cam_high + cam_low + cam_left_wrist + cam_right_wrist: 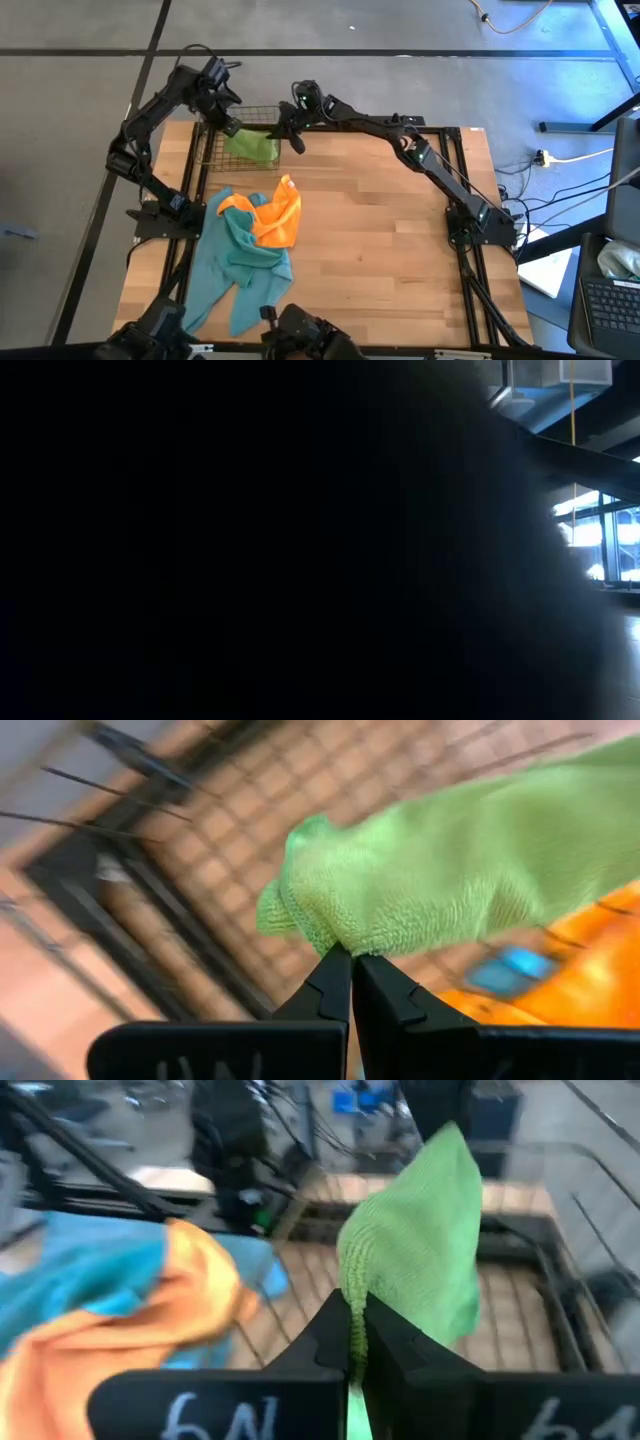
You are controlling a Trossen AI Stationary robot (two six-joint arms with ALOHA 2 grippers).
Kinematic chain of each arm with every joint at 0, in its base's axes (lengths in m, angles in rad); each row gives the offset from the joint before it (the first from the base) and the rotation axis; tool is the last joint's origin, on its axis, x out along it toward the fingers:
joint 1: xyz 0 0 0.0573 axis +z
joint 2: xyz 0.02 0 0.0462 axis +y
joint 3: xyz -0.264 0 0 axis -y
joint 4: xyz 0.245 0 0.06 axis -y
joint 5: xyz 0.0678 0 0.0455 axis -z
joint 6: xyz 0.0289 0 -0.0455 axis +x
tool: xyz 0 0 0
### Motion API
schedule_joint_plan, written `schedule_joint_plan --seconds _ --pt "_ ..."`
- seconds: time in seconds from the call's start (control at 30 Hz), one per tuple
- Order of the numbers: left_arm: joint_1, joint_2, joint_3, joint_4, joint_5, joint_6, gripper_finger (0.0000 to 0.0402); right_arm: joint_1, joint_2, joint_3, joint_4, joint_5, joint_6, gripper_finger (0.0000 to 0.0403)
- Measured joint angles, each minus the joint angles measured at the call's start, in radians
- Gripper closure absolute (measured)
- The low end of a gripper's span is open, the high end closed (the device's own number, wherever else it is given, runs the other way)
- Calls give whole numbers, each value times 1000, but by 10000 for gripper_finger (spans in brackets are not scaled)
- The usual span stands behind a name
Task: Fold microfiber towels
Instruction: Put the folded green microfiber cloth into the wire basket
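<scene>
- Pinching one corner of the soft lime green microfiber towel [440,870], the left pincer [352,970] has its two dark fingers closed tight, the cloth bunched right at their tips.
- Directly under that pincer lies a dark wire basket [232,150] at the far left corner of the wooden desk [380,230]; the green towel hangs over it.
- The right pincer [355,1342] is likewise closed, gripping an edge of the same green towel [420,1240], which rises from between its fingers.
- From above, the left pincer [224,122] and the right pincer [292,128] sit close together with the green towel [252,146] spanning between them.
- Nearer the desk's front than both pincers, and off to the left pincer's side, a limp orange microfiber towel [280,214] lies crumpled on top of a matte teal microfiber towel [238,262].
- The teal towel spreads out from under the orange one toward the desk's front left edge.
- The low camera is almost wholly dark, showing only some of the room beyond.
</scene>
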State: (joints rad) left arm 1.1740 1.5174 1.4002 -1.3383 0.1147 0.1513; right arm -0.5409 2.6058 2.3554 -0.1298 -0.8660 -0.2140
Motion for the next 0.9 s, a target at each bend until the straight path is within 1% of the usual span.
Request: schedule_joint_plan --seconds 0.07,0.1,0.13,0.2,0.23,0.3,0.37,0.43,0.5,0.63,0.7,0.77,0.8,0.9 --pt "0 0 9 -27 59 -18 401 -3 -5 0 1 -27 2 389" --pt "0 0 7 -33 75 -17 401 -6 -6 0 5 -22 8 388" --pt "1 0 -2 -23 73 -12 401 -9 -6 0 7 13 13 386" --pt "4 0 -38 50 14 -16 401 -15 -6 -1 -8 150 -4 384" --pt "4 1 -63 95 -24 -21 401 -15 -6 -2 -20 233 -36 384" --pt "5 1 -109 183 -52 -41 401 -18 -6 -3 -35 378 -107 383" --pt "4 1 -153 281 -79 -65 401 -21 -6 -3 -38 476 -150 381" --pt "-1 1 -192 368 -117 -71 401 -25 -6 -3 -38 536 -184 375" --pt "-8 1 -220 435 -152 -66 401 -28 -6 -3 -38 570 -183 363" --pt "-10 1 -252 468 -177 6 401 -28 -6 -3 -37 661 -184 333" --pt "-10 1 -254 471 -195 45 401 -28 -6 -3 -37 683 -184 326" --pt "-15 1 -247 466 -226 53 401 -28 -6 -3 -22 681 -184 326" --pt "-19 1 -237 457 -238 39 401 -27 -6 -3 -8 666 -179 329" --pt "-25 -15 -207 420 -237 -34 401 -16 -20 -4 5 554 -113 334"
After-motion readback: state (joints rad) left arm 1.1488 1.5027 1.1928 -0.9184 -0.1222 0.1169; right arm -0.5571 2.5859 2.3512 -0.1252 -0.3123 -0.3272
